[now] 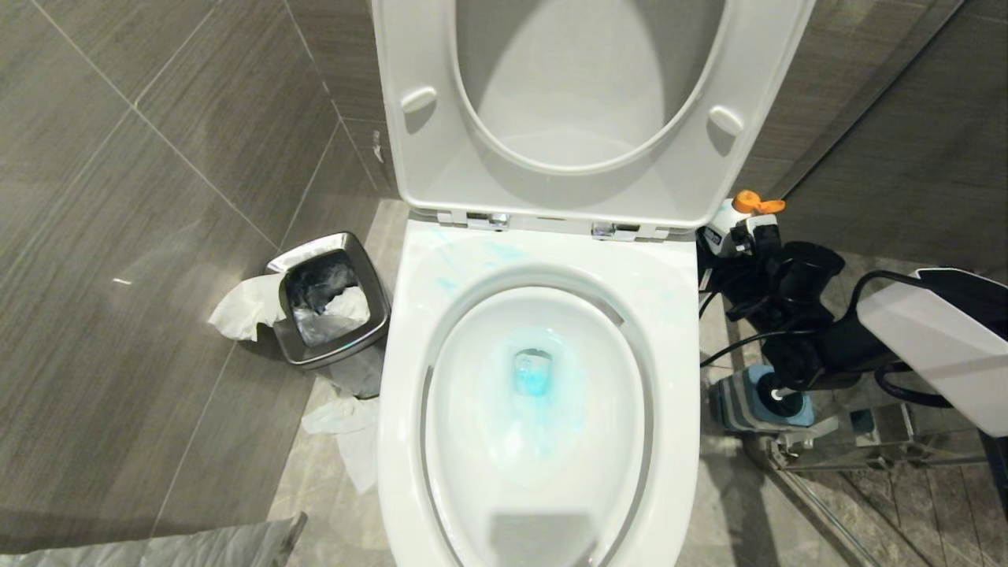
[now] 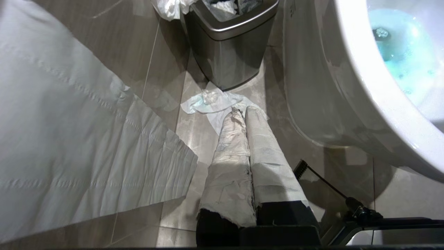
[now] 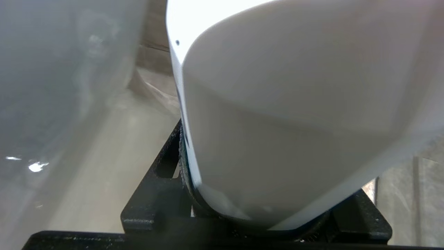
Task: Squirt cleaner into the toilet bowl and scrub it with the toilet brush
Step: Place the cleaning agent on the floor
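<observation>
Nearest, one white toilet bowl (image 1: 669, 331), turquoise cleaner (image 1: 534, 379) pooled at its drain. Right gripper (image 1: 744, 236) clamped around one orange-capped white bottle (image 1: 736, 214) beside it. Left gripper (image 2: 244, 119) pressed together. No legible labels.

The toilet bowl (image 1: 677, 331) lies open from above, its seat and lid (image 1: 409, 157) tipped up against the wall. On its left a steel bin (image 1: 331, 311) and strewn paper (image 1: 346, 429) crowd the floor. On its right, the blue-grey brush holder (image 1: 736, 402) and black arm (image 1: 827, 339) fill the narrow gap.
</observation>
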Robot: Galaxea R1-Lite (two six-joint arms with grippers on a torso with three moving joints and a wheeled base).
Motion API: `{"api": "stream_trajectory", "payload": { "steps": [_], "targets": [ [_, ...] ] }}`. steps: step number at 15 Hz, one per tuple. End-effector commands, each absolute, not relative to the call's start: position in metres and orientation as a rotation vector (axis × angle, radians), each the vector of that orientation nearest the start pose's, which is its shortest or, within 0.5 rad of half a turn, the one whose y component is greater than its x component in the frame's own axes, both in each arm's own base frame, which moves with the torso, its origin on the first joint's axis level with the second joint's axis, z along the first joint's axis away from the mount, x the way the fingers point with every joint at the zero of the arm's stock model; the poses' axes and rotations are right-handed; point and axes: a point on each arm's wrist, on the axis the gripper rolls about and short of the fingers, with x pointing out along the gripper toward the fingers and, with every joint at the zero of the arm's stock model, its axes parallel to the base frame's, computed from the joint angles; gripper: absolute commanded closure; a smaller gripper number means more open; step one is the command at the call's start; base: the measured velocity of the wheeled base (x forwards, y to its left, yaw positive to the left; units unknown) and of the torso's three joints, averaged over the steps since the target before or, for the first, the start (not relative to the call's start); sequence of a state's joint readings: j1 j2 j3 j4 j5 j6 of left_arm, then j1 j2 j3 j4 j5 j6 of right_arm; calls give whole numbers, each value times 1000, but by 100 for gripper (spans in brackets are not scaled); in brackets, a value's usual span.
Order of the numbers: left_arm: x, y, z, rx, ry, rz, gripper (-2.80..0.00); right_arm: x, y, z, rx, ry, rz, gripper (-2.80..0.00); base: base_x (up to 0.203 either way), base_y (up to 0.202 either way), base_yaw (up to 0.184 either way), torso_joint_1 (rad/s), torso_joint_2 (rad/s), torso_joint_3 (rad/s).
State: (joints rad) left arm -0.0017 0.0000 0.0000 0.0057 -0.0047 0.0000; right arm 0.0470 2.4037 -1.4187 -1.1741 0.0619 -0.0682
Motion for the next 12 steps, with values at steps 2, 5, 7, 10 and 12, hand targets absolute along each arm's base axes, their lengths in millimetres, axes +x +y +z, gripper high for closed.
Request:
{"api": "stream_trajectory", "payload": {
  "steps": [2, 5, 7, 10, 12],
  "targets": [
    [-23, 0, 74, 0, 9, -6, 0, 483, 24, 133, -72, -234, 102, 0, 0, 0, 0, 1, 3, -199],
    [-22, 0, 74, -2, 11, -6, 0, 484, 26, 133, -72, -236, 105, 0, 0, 0, 0, 2, 5, -195],
    [-23, 0, 74, -2, 9, -6, 0, 484, 28, 131, -74, -233, 109, 0, 0, 0, 0, 3, 4, -203],
    [-22, 0, 74, -2, 11, -6, 0, 487, 28, 133, -75, -232, 111, 0, 0, 0, 0, 6, 2, -200],
    [-23, 0, 74, -2, 9, -6, 0, 492, 29, 137, -76, -250, 110, 0, 0, 0, 0, 2, 4, -192]
  ]
}}
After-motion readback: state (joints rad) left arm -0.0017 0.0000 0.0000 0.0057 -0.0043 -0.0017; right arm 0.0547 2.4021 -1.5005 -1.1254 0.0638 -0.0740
